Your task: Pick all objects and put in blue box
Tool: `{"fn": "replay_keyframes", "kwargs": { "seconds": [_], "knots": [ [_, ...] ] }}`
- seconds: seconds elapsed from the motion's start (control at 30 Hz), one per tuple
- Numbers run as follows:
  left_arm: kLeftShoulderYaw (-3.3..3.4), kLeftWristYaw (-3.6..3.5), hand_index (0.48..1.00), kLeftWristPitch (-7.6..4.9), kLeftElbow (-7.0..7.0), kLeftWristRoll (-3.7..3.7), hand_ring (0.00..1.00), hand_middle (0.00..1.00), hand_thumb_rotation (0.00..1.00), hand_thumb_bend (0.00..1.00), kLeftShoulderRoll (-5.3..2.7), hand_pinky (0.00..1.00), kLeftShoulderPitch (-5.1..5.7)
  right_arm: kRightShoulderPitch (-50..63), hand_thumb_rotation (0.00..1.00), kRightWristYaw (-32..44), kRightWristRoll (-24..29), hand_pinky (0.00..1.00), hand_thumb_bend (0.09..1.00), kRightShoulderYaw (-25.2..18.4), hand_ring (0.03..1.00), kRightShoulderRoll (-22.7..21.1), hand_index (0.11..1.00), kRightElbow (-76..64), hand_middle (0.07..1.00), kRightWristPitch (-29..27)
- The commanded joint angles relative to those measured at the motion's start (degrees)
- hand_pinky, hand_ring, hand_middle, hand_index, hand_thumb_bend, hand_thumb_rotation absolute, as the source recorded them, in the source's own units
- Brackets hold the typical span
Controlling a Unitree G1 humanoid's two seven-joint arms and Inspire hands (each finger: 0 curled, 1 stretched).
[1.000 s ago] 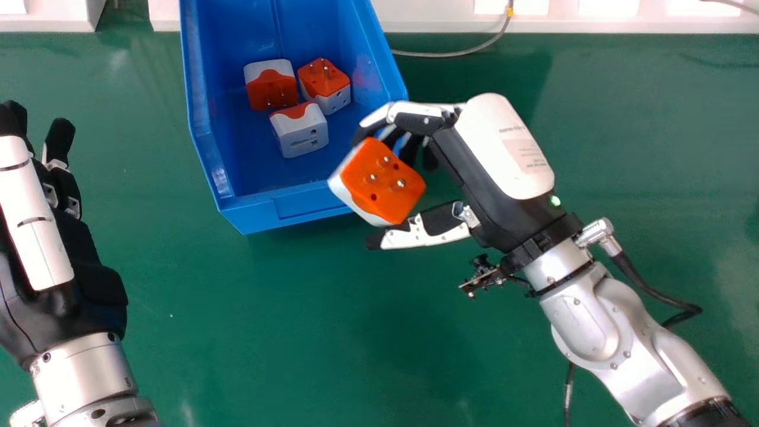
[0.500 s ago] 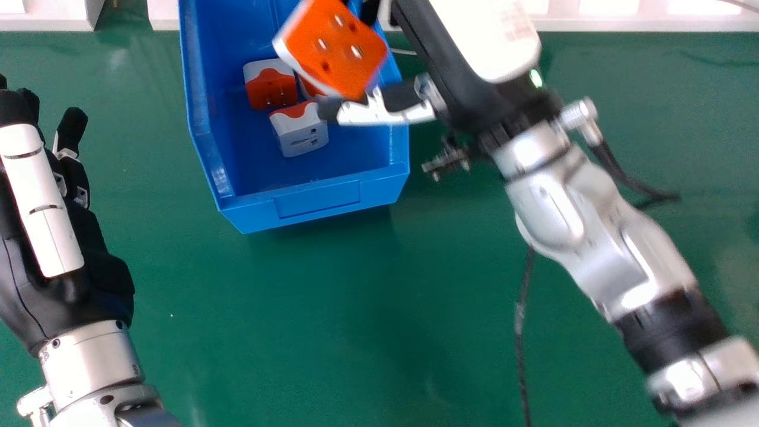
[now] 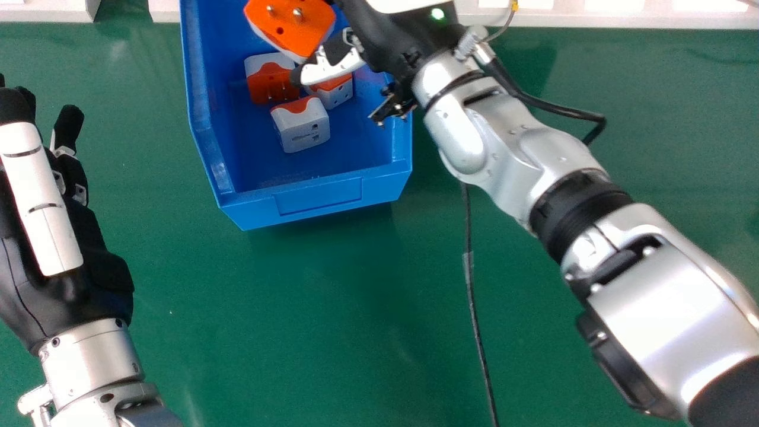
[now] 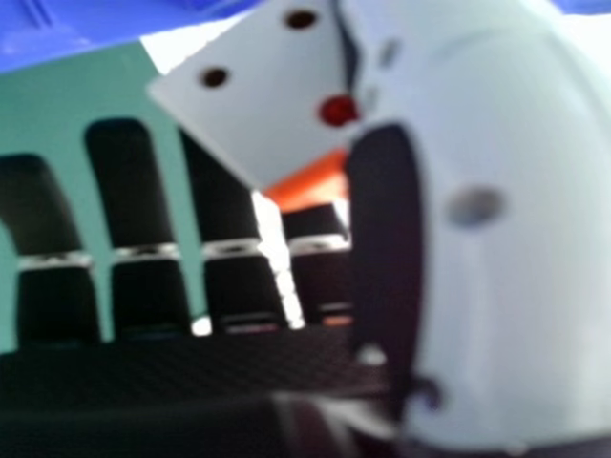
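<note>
In the head view, a fourth orange-and-white plug adapter (image 3: 289, 26) is pinched between the thumb and the fingers of the right hand (image 3: 394, 35), and is seen against the inside of the blue box (image 3: 320, 198). Inside the box, three adapters are grouped close together: an orange-and-white one (image 3: 270, 82), a mostly white one (image 3: 302, 127) and one partly hidden behind the thumb (image 3: 335, 90). The task is judged to be near its end, with release as the step in hand.

The likeliest trouble is a poor landing. If the grasp is opened too high, the adapter may be bounced off those below, as its faces are hard and its pins (image 3: 297, 12) protrude. If it is lowered straight onto the group, it may be left perched or tipped. A corner seems to be gripped, so it could be twisted loose early should the arm be jerked. The wrist bracket (image 3: 391, 107), seen across the box's right wall, might be knocked against the rim if the wrist is dropped, and the box shifted on the green surface (image 3: 284, 332). The left hand (image 3: 65, 255) is held relaxed, at the view's left side.
</note>
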Motion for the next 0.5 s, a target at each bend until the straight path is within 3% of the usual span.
{"fn": "replay_keyframes", "kwargs": {
  "seconds": [0.0, 0.17, 0.27, 0.33, 0.37, 0.47],
  "knots": [
    [-0.14, -0.07, 1.000, -1.56, -0.87, 0.75, 1.00, 1.00, 0.77, 0.62, -2.70, 0.92, 0.49, -3.5, 0.00, -2.3, 0.9, 0.28, 0.487, 0.0, 0.428, 0.2, 0.553, 0.0, 0.533, 0.9],
    [0.30, -0.22, 1.000, -1.11, -0.79, 0.10, 1.00, 1.00, 0.77, 0.62, -2.39, 0.93, 0.44, -3.8, 0.00, -4.9, 2.3, 0.29, 0.487, -0.7, 0.433, 0.3, 0.552, -0.2, 0.533, 2.4],
    [0.21, -0.19, 1.000, -1.35, -0.21, 0.65, 0.99, 1.00, 0.77, 0.62, -2.41, 0.91, 0.25, -4.4, 0.00, -5.2, 2.8, 0.30, 0.490, -0.5, 0.434, 0.3, 0.554, -0.5, 0.520, 3.7],
    [0.22, -0.21, 1.000, -1.20, -0.11, 0.57, 0.99, 1.00, 0.78, 0.62, -2.36, 0.91, 0.11, -4.7, 0.00, -5.6, 1.6, 0.38, 0.684, 0.7, 0.545, 0.4, 0.682, -0.7, 0.651, 5.9],
    [0.23, -0.19, 1.000, -1.12, -0.09, 0.50, 0.99, 1.00, 0.78, 0.62, -2.34, 0.91, 0.04, -4.8, 0.08, -5.9, 0.8, 0.42, 0.750, 1.5, 0.593, 0.5, 0.735, -0.8, 0.708, 7.1],
    [0.43, -0.38, 1.000, -1.48, 0.26, 0.27, 1.00, 1.00, 0.77, 0.62, -2.22, 0.91, -0.29, -5.0, 0.19, -5.4, 0.0, 0.50, 0.831, 3.1, 0.701, 0.7, 0.821, -1.3, 0.822, 9.7]
  ]
}}
